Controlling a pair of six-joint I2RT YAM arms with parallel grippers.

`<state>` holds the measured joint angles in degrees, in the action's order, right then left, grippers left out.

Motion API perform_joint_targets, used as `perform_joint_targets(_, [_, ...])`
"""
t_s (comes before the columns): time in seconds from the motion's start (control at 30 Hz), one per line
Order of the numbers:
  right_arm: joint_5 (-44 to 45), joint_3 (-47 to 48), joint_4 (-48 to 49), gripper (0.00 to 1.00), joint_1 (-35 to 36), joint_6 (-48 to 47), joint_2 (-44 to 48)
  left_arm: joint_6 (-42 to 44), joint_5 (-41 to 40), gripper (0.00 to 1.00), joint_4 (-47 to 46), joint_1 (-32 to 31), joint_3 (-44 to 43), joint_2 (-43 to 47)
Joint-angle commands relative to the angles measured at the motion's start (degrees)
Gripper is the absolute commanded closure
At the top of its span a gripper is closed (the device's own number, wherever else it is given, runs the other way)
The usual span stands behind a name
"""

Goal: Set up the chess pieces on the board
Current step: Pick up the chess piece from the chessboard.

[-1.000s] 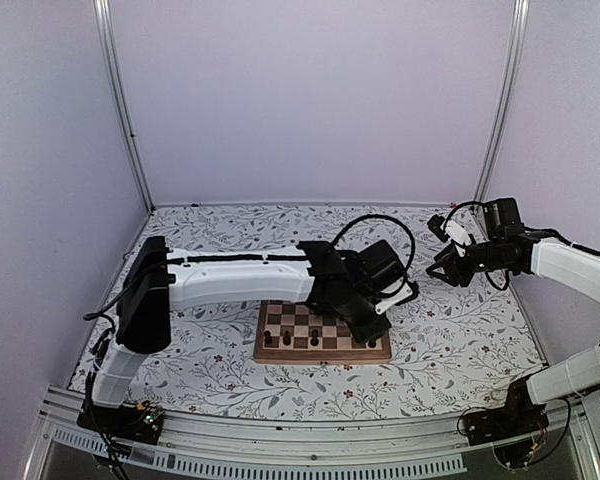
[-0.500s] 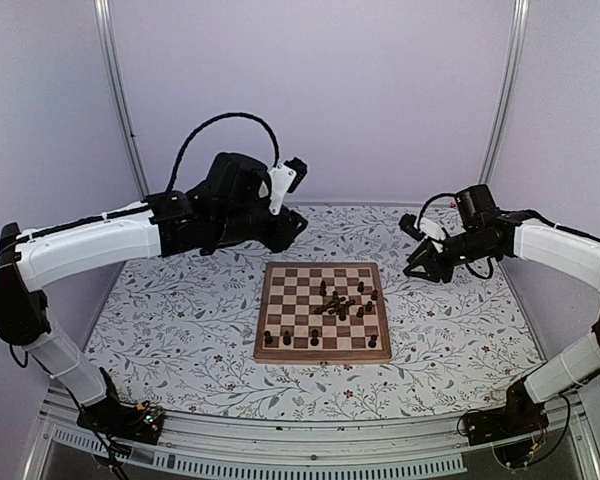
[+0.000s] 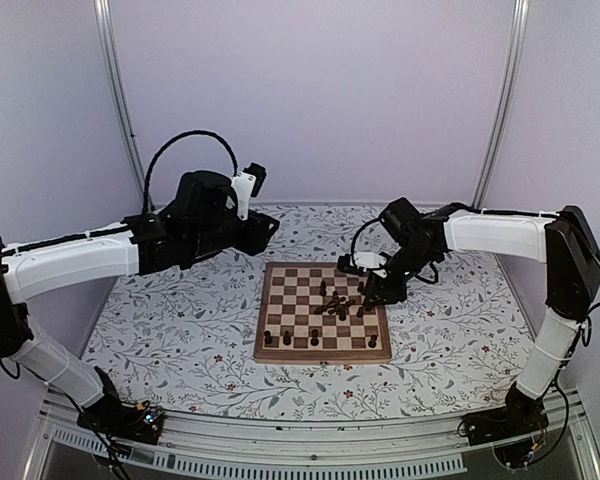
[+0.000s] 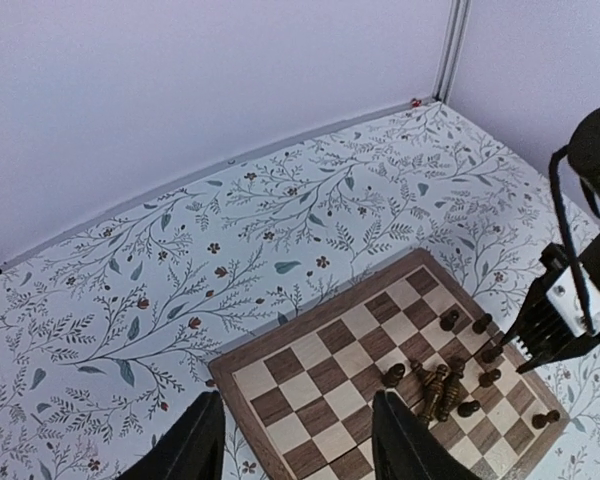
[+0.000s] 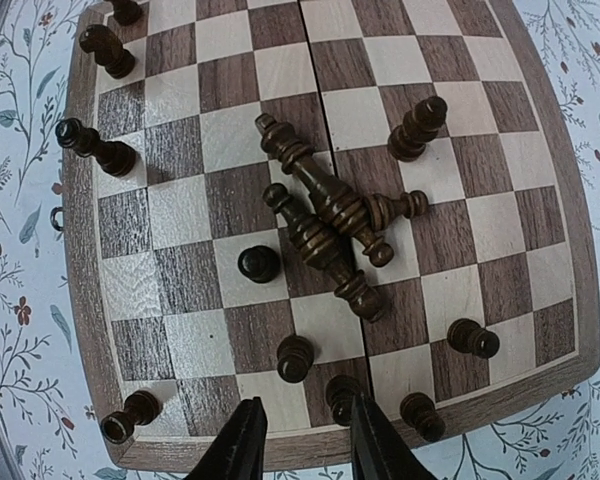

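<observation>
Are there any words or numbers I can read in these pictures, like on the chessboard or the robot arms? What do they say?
None: no word, number or sign can be read in any view.
The board has a plain wooden border, with no letters or digits.
The chess pieces and the flowery table carry no writing.
Any label on the left arm or right arm is too small to tell.

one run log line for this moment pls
left gripper: open, empty, high off far-left corner of board | right gripper: open, above board's right side | chess pieces: several toppled mid-board
</observation>
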<state>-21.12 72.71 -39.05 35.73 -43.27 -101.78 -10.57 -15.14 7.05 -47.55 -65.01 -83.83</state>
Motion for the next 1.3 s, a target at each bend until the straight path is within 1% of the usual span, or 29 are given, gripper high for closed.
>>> perform_joint_targets(0.0, [1.6, 2.5, -3.2, 0.65, 2.1, -2.0, -2.3, 0.6, -1.7, 0.48, -2.5, 0.1, -0.8, 2.5])
perform_joint_targets(0.13, [2.3, 3.2, -3.9, 0.62, 3.4, -2.4, -3.8, 1.4, -2.4, 0.47, -3.0, 0.1, -0.4, 4.0])
perform_joint_targets(0.4, [4.4, 5.3, -3.1, 0.63, 4.1, -0.5, -7.3, 2.1, -2.0, 0.47, -2.9, 0.1, -0.4, 4.0])
perform_joint_targets(0.5, [4.7, 6.1, -3.3, 0.69, 4.4, -0.2, -8.2, 2.1, -1.8, 0.47, -2.7, 0.2, -0.5, 3.9])
perform_joint_targets(0.67, [4.1, 6.6, -3.9, 0.89, 4.5, -0.1, -8.5, 2.3, -1.4, 0.47, -2.5, 0.1, -0.6, 3.5])
perform_joint_targets(0.73, [3.5, 6.6, -4.5, 0.93, 4.5, 0.0, -7.8, 2.4, -1.2, 0.47, -2.4, 0.2, -0.6, 3.4])
perform_joint_targets(0.9, [3.3, 5.4, -6.9, 0.97, 4.6, 0.7, -2.8, 3.1, -0.7, 0.46, -2.3, 0.2, -0.8, 3.0])
perform_joint_targets(1.1, [4.8, -1.2, -6.3, 0.99, 4.6, 0.9, 3.4, 3.2, 0.7, 0.46, -1.3, 0.2, -1.5, 2.5])
perform_joint_targets(1.27, [4.7, -3.8, -5.4, 0.99, 4.5, 0.9, 4.3, 3.3, 0.7, 0.46, -1.3, 0.2, -1.6, 2.4])
